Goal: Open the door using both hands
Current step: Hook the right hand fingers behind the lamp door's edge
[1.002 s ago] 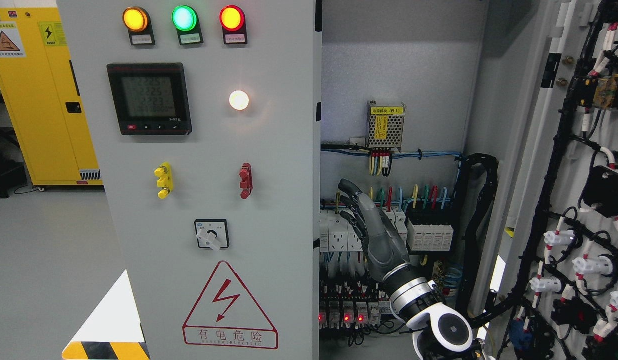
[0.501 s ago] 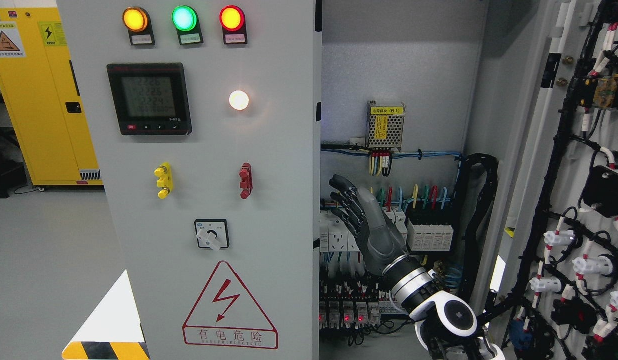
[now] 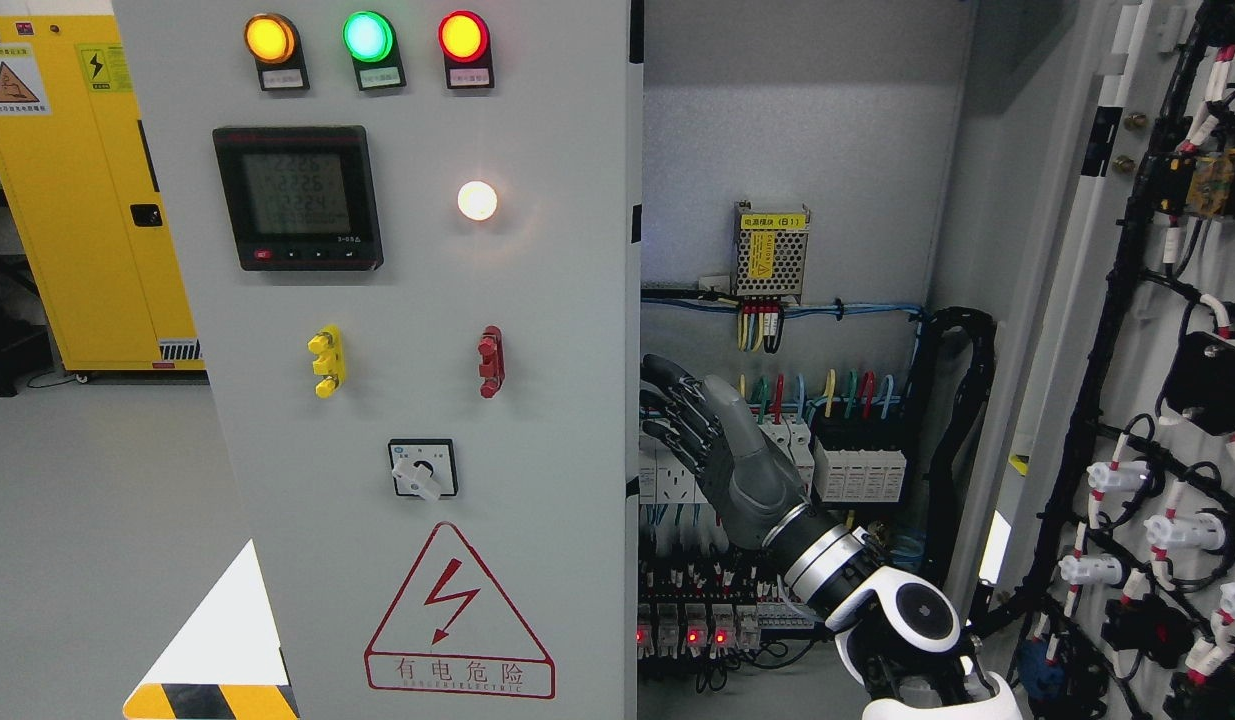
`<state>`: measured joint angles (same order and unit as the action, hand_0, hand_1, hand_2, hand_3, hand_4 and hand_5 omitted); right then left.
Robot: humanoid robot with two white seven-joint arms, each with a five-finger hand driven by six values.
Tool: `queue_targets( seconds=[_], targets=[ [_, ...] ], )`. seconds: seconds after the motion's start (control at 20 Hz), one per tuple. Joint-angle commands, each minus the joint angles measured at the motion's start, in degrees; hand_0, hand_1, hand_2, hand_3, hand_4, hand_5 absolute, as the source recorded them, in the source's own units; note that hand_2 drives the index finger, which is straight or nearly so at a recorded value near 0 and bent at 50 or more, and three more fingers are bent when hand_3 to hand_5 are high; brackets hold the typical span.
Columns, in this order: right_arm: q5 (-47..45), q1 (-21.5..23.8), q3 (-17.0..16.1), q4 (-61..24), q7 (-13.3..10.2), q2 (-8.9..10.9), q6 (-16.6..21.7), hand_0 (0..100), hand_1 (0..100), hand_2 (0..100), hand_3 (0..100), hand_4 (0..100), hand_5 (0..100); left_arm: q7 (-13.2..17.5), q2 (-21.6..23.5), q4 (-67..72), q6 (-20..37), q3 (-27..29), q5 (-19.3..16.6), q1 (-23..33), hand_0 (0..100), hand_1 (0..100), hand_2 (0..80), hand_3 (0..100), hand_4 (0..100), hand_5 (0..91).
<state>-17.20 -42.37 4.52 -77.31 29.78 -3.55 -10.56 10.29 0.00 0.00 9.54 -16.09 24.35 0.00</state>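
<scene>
One hand is in view, the right hand [image 3: 722, 455], its arm rising from the lower right corner of the frame. Its fingers [image 3: 667, 405] are stretched out and slightly spread, gripping nothing, and they point up and left toward the right edge of the left door [image 3: 537, 420], stopping just beside that edge; whether they touch it cannot be told. The hand sits inside the open cabinet, in front of the white breaker row [image 3: 677, 470].

That closed door fills the centre-left of the frame. It carries three round lamps at the top, orange [image 3: 269, 38], green [image 3: 367, 36] and red [image 3: 462, 36], one digital meter [image 3: 297, 197], one white lit lamp [image 3: 477, 200], two small handles, yellow [image 3: 326, 360] and red [image 3: 490, 360], one rotary switch [image 3: 422, 468] and one lightning warning triangle [image 3: 459, 612].

The right door [image 3: 1127, 300] stands swung open at the right edge, its wiring cut off by the frame. The meter's digits are too faint to read. A yellow cabinet [image 3: 77, 200] stands at upper left.
</scene>
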Motion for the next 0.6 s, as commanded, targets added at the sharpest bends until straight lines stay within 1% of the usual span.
queue_targets(
  seconds=[0.0,0.05,0.1,0.15,0.35,0.5,0.55],
  targets=[
    [-4.06,-1.66,-1.45,4.27,0.72,0.12,-1.13,26,0,0,0,0,0,-0.01,-1.49,-1.58,0.04,0.0,0.0,-0.26,0,0,0.0,0,0,0.0],
    [-4.68,-1.66,-1.45,4.1,1.42,0.12,-1.13,26,0,0,0,0,0,-0.01,-1.49,-1.58,0.04,0.0,0.0,-0.35,0,0,0.0,0,0,0.0],
    [-4.95,-1.92,-1.36,4.1,2.99,0.12,-1.13,26,0,0,0,0,0,-0.01,-1.49,-1.58,0.04,0.0,0.0,-0.44,0,0,0.0,0,0,0.0],
    [-4.95,-2.27,-1.36,4.27,3.96,0.12,-1.13,26,0,0,0,0,0,-0.01,-1.49,-1.58,0.04,0.0,0.0,-0.61,0,0,0.0,0,0,0.0],
    [-5.04,-2.98,-1.45,4.97,5.2,0.29,-1.48,26,0,0,0,0,0,-0.01,-1.49,-1.58,0.04,0.0,0.0,-0.7,0,0,0.0,0,0,0.0],
    [-5.04,-3.06,-1.53,5.24,8.53,0.56,-1.48,26,0,0,0,0,0,-0.01,-1.49,-1.58,0.04,0.0,0.0,-0.79,0,0,0.0,0,0,0.0],
    [-5.04,-3.33,-1.54,5.5,8.98,0.56,-1.48,26,0,0,0,0,0,-0.01,-1.49,-1.58,0.04,0.0,0.0,-0.79,0,0,0.0,0,0,0.0]
  ],
)
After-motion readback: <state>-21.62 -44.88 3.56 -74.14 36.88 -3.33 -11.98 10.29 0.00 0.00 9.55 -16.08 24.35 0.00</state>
